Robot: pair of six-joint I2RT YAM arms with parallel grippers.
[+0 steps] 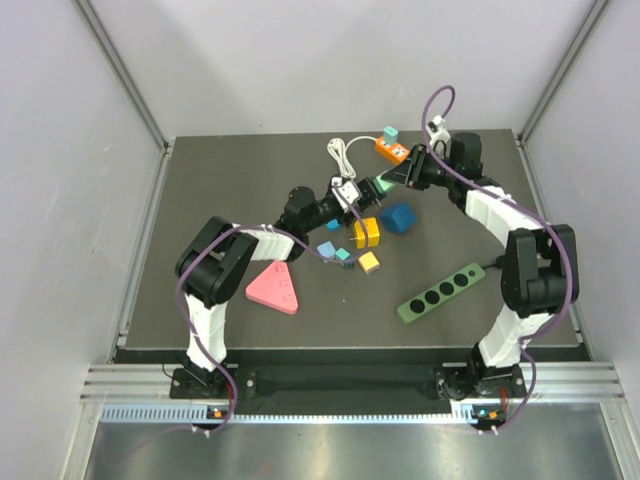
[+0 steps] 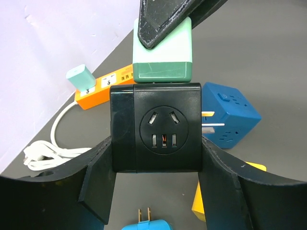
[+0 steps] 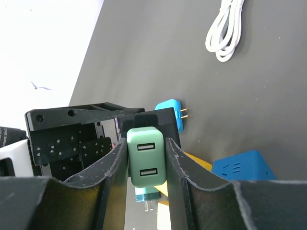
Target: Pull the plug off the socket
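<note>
From above, the left pincer and right pincer meet over the far half of the bench, with the black socket cube and green plug between them. The left wrist view shows its fingers clamped on the cube's flanks, the plug seated in its upper face; both look like light, rigid plastic. In the right wrist view the fingers are closed on the plug's smooth sides, a slippery hold I'd judge, so squeeze firmly and pull straight out.
</note>
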